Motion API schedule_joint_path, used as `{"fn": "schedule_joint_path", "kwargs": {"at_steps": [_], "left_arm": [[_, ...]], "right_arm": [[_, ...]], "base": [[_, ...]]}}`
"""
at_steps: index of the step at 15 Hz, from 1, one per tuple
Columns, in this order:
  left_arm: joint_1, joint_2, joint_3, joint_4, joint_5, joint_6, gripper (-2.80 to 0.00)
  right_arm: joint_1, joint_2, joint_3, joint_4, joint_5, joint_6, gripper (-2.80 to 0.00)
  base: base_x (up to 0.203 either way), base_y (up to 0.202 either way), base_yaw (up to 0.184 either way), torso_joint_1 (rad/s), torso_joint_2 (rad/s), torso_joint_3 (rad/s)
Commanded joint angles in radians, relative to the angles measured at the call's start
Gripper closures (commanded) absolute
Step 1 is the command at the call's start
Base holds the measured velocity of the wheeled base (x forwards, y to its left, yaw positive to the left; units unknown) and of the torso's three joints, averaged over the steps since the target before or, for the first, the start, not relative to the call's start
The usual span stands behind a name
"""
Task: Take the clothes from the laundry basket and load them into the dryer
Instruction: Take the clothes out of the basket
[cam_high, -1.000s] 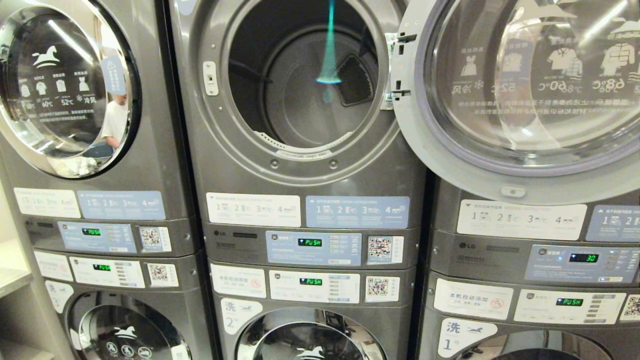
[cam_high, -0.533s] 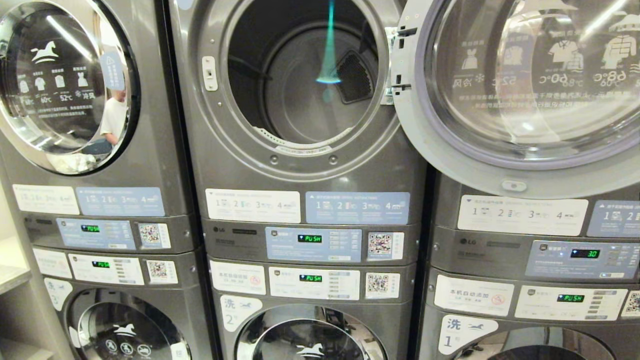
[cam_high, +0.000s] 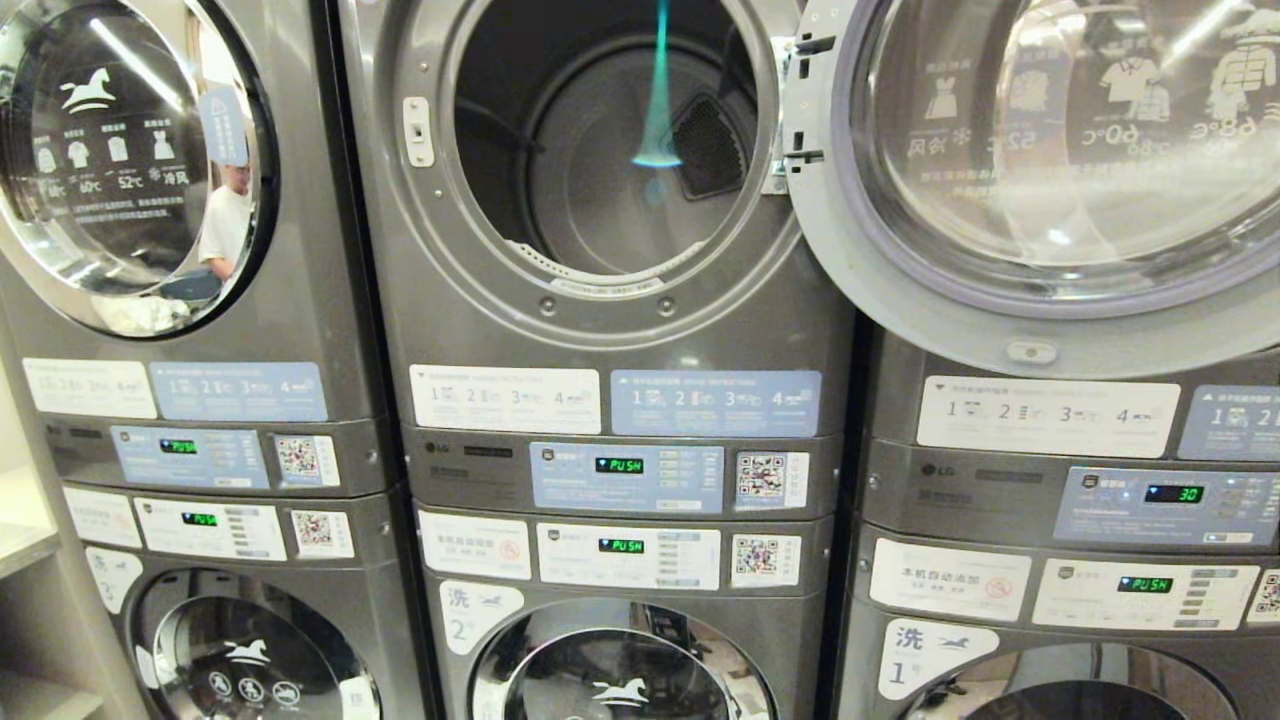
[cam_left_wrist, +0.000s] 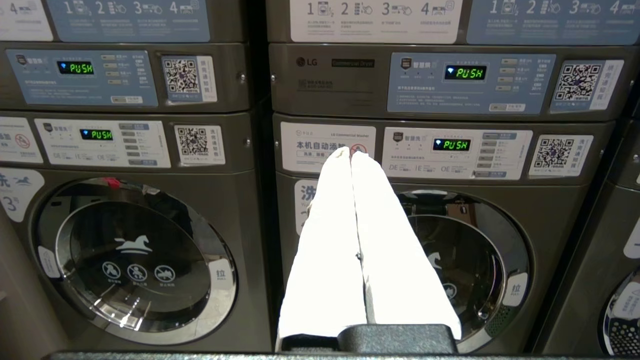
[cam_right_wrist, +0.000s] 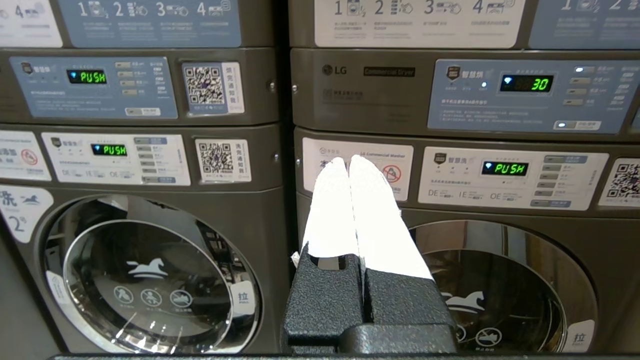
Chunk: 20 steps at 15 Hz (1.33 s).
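Observation:
The dryer (cam_high: 600, 330) is the upper grey LG unit of the middle stack. Its round opening shows a bare drum (cam_high: 590, 190). The chrome-rimmed glass door (cam_high: 1050, 170) hangs swung open to the right, across the neighbouring stack. The clothes and the laundry basket are out of view. Neither arm shows in the head view. My left gripper (cam_left_wrist: 350, 152) is shut and holds nothing, pointing at the washer panel of the stack numbered 2. My right gripper (cam_right_wrist: 348, 161) is also shut and holds nothing, pointing at the washer panel of the stack numbered 1.
A like stack on the left has its dryer door (cam_high: 130, 170) shut, with a person reflected in the glass. The right stack's panel (cam_high: 1160, 500) reads 30. Below the dryer sits the washer door (cam_high: 620, 670) with a horse logo. A shelf edge (cam_high: 20, 545) shows at far left.
The whole head view has slid upward a little, so the camera has sunk or tilted down. Nothing in the scene itself has moved.

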Motion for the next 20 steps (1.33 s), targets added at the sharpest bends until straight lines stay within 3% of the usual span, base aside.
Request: {"fn": "schedule_joint_path", "kwargs": {"at_steps": [1,20], "left_arm": [[0.000,0.000,0.000,0.001,0.000,0.000,0.00],[0.000,0.000,0.000,0.001,0.000,0.000,0.00]], "right_arm": [[0.000,0.000,0.000,0.000,0.002,0.000,0.00],[0.000,0.000,0.000,0.000,0.000,0.000,0.00]], "base": [[0.000,0.000,0.000,-0.131,0.31,0.168],[0.000,0.000,0.000,-0.144,0.32,0.180]]}}
